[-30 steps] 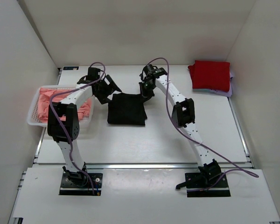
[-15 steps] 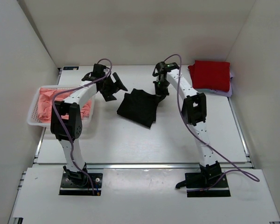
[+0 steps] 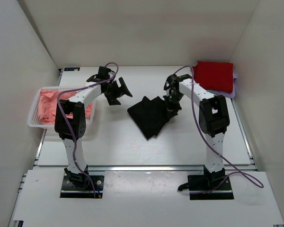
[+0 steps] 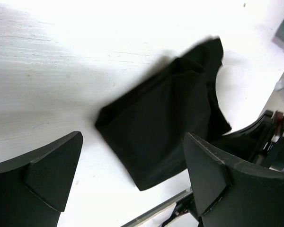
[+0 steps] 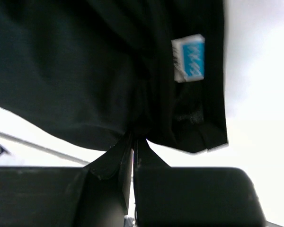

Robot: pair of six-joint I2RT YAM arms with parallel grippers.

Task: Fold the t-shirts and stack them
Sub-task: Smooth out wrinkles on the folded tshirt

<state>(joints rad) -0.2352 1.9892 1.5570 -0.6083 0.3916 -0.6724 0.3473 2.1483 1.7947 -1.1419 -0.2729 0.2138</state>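
A folded black t-shirt (image 3: 150, 114) lies skewed on the table's middle. My right gripper (image 3: 172, 106) is shut on its right edge; the right wrist view shows the cloth (image 5: 85, 61) pinched between the closed fingers, with a blue label (image 5: 189, 57) near it. My left gripper (image 3: 120, 91) is open and empty, left of and apart from the shirt, which lies in the middle of the left wrist view (image 4: 165, 113). A folded red t-shirt (image 3: 214, 75) lies at the back right on a pale lilac one (image 3: 234, 90). Salmon-pink t-shirts (image 3: 49, 105) lie in the basket.
A white mesh basket (image 3: 34, 113) stands at the table's left edge. White walls close in the left, back and right. A metal rail (image 3: 142, 166) runs along the table's near edge just beyond the arm bases.
My right gripper has dragged the black t-shirt to the right and toward the front, turning it askew. My left gripper has moved slightly right, open.
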